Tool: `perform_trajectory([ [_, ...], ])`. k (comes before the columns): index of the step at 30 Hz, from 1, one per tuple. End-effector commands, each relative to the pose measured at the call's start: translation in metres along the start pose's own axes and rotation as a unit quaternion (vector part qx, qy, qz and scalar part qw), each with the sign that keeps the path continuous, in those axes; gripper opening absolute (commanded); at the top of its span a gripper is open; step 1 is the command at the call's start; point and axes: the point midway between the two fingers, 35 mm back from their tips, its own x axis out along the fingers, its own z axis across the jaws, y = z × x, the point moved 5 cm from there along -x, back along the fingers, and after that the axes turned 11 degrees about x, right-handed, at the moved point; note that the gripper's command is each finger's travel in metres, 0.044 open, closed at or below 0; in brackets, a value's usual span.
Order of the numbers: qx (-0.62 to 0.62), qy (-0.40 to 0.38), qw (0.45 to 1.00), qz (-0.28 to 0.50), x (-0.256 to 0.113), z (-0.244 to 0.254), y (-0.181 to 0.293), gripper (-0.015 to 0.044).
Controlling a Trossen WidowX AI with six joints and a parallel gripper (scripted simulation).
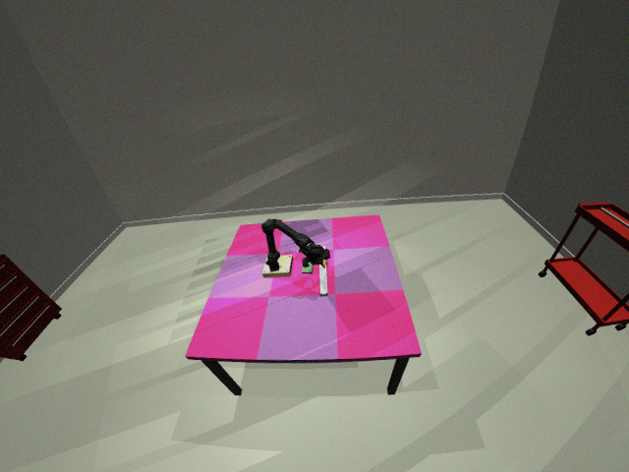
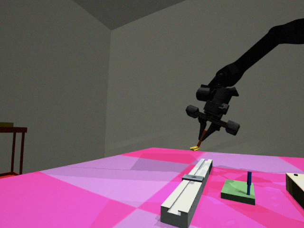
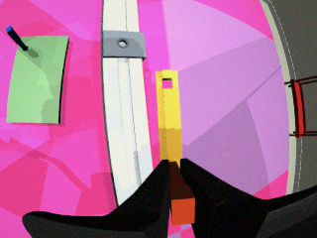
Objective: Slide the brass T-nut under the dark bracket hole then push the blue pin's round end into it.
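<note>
One aluminum rail (image 1: 323, 284) (image 2: 189, 194) (image 3: 134, 129) lies nearest in the exterior view, its slot facing up and its end profile exposed. The dark bracket (image 2: 199, 179) (image 3: 136, 46) spans the slot partway along, its round hole visible from above. Beside the rail, and apart from it, sits the green tray (image 1: 307, 268) (image 2: 235, 186) (image 3: 45, 84); the blue pin (image 2: 249, 181) (image 3: 17, 39) stands in it, near one edge. Farther back, the gripper (image 1: 323, 260) (image 2: 201, 140) (image 3: 173, 166) points obliquely downward, its narrowed fingers clamped on the orange handle (image 2: 200, 142) (image 3: 182, 210). The brass nut (image 1: 324, 264) (image 2: 194, 148) (image 3: 169, 114) hangs from this handle, raised above the table (image 1: 300, 327) (image 2: 85, 194) (image 3: 213, 45) and outside the slot. In the wrist view it appears alongside the rail, on the side opposite the tray, its long axis roughly parallel to the slot. The black arm (image 1: 288, 232) (image 2: 257, 51) rises behind and bends at the elbow; its pale base plate (image 1: 284, 271) (image 2: 292, 181) rests on the checkered pink and violet tabletop. A red cart (image 1: 566, 271) (image 2: 18, 129) (image 3: 298, 109) stands in the background, beyond the table, before gray walls (image 1: 305, 127) (image 2: 53, 80).
</note>
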Motion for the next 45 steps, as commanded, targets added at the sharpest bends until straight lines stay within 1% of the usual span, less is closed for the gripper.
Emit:
perform_trajectory([
  [1,-0.006,0.009,1.000,-0.004,-0.002,0.001,-0.001,-0.0150],
  [45,-0.031,0.074,0.997,-0.016,-0.002,0.018,0.001,-0.0150],
])
